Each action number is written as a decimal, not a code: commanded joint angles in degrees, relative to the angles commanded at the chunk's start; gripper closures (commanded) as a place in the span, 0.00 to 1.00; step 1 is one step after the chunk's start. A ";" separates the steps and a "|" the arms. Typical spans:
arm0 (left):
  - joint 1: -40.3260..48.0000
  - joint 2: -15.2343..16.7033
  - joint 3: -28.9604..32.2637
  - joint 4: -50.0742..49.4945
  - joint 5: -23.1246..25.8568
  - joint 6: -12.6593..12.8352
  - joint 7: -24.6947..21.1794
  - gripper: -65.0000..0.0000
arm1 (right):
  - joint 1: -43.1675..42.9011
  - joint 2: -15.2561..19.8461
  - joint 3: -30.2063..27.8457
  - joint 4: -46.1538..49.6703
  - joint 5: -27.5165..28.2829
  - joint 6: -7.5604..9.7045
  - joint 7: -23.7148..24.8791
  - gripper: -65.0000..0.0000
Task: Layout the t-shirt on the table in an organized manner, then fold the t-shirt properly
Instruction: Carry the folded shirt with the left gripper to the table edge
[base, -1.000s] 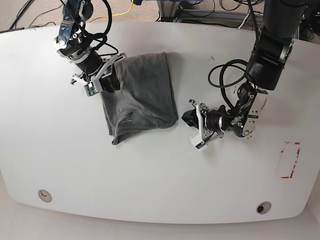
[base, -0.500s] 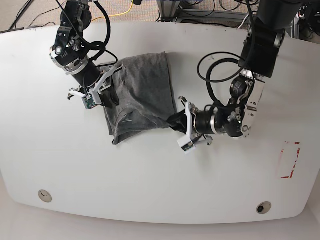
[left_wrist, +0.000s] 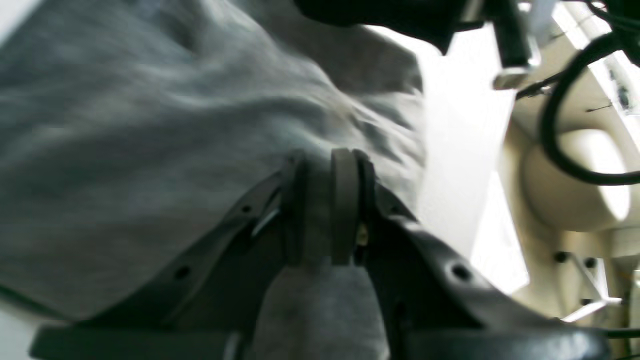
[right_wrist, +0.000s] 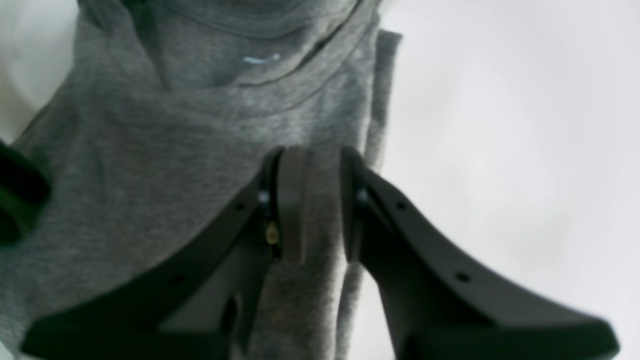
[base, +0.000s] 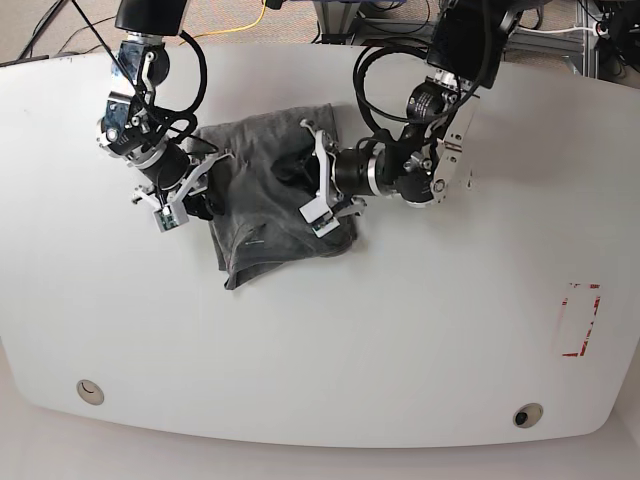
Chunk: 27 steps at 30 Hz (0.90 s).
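Observation:
The grey t-shirt (base: 262, 205) lies folded in a broad, roughly rectangular shape on the white table (base: 400, 330), left of centre. My left gripper (base: 303, 170) reaches in from the right over the shirt's upper part. In the left wrist view this gripper (left_wrist: 322, 200) is slightly open over the t-shirt (left_wrist: 150, 125), with nothing pinched between its pads. At the shirt's left edge sits my right gripper (base: 198, 188). The right wrist view shows that gripper (right_wrist: 315, 200) partly open above the t-shirt (right_wrist: 175, 125) border, with bare table (right_wrist: 500, 125) beside it.
A red dashed rectangle (base: 578, 320) marks the table near its right edge. Two round holes (base: 89, 390) (base: 526, 415) sit along the front edge. Black cables loop off the left arm (base: 380, 70), and more cables lie behind the table's far edge.
The left arm has swung left from the shirt's lower right corner onto its upper part. The right gripper shifted slightly, and the shirt's top stayed as it was.

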 joint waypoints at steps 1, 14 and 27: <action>-0.09 -0.18 0.00 -0.62 0.00 0.00 0.00 0.87 | -0.26 0.35 0.00 -0.53 0.00 0.00 0.35 0.83; -6.15 -12.04 3.69 -18.02 4.13 -0.92 -11.08 0.87 | -6.77 -1.58 0.00 0.62 0.35 0.00 1.32 0.83; -6.86 -17.58 0.18 -18.90 4.04 -0.92 -10.90 0.87 | -8.97 -5.89 -6.33 6.86 0.00 0.00 -1.41 0.83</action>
